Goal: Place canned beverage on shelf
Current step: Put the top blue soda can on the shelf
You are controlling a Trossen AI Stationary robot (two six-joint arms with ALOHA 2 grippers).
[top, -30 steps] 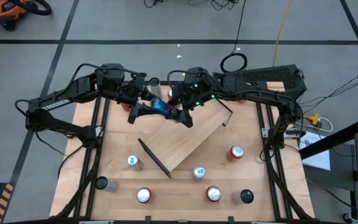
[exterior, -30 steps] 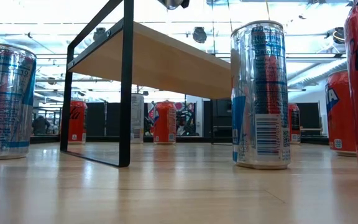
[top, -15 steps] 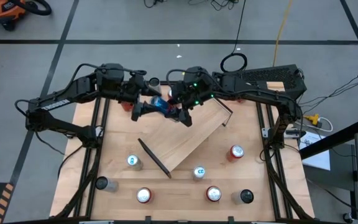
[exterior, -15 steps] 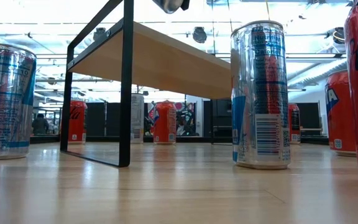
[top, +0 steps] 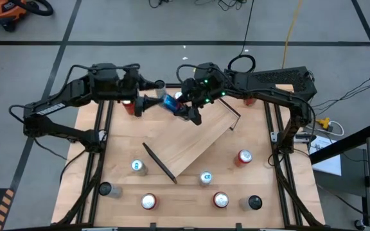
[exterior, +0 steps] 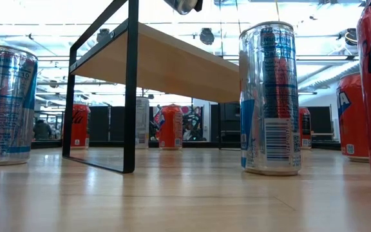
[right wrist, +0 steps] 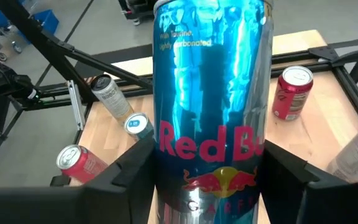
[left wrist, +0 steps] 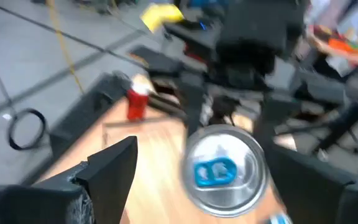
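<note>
The right gripper [right wrist: 207,186] has its jaws closed on the sides of a tall blue can [right wrist: 210,106], about halfway down its body. From above, the can [top: 170,103] hangs in the air over the table beside the shelf [top: 194,141], not resting on anything.

The left gripper [top: 141,104] is just beside the can's top end, and its jaws stand wide apart, touching nothing. From that arm's own camera the round silver lid with the blue tab [left wrist: 224,172] sits between the two dark fingers [left wrist: 107,171] with gaps on both sides.

I think the can is stiff but thin, so a hard squeeze could dent it. It looks smooth and shiny, so it may slip. Holding the round sides near the middle seems best.

Other cans stand on the surface [top: 191,192] near the front.
</note>
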